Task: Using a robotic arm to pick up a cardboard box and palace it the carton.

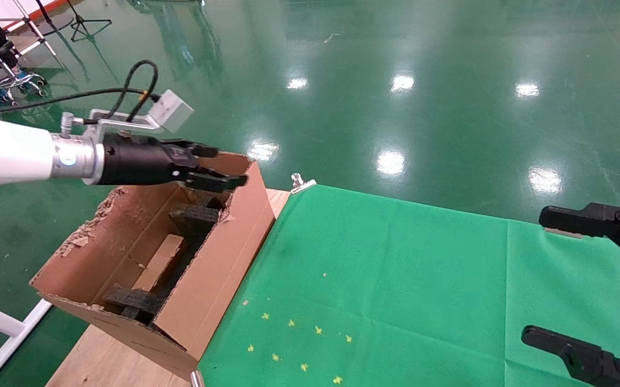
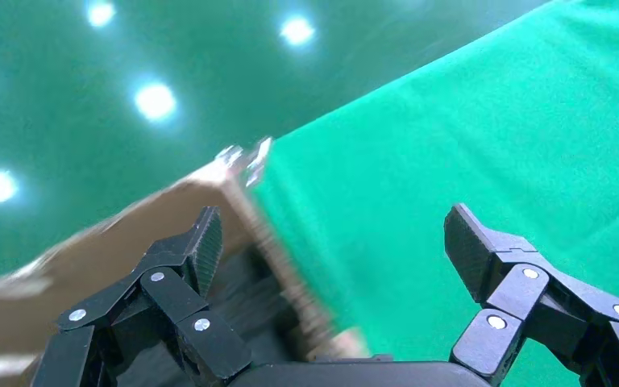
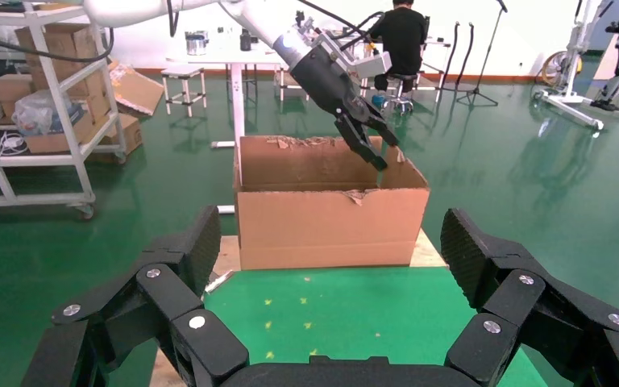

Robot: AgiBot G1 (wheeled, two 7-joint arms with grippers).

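Observation:
The carton [image 1: 218,263] stands open at the table's left end, with ragged flaps; it also shows in the right wrist view [image 3: 330,218] and the left wrist view [image 2: 129,234]. The small cardboard box [image 1: 160,262] lies inside it on the bottom, between black foam blocks [image 1: 194,217]. The white robotic arm's left gripper [image 1: 226,167] hangs above the carton's far end, open and empty; it also shows in its own view [image 2: 334,242] and the right wrist view [image 3: 367,133]. My right gripper [image 1: 540,275] is open and empty at the table's right side.
A green cloth [image 1: 396,279] covers the table right of the carton, with small yellow star marks [image 1: 299,344] near the front. Bare wood [image 1: 111,360] shows under the carton. A metal clip [image 1: 300,183] holds the cloth's far corner. Glossy green floor lies beyond.

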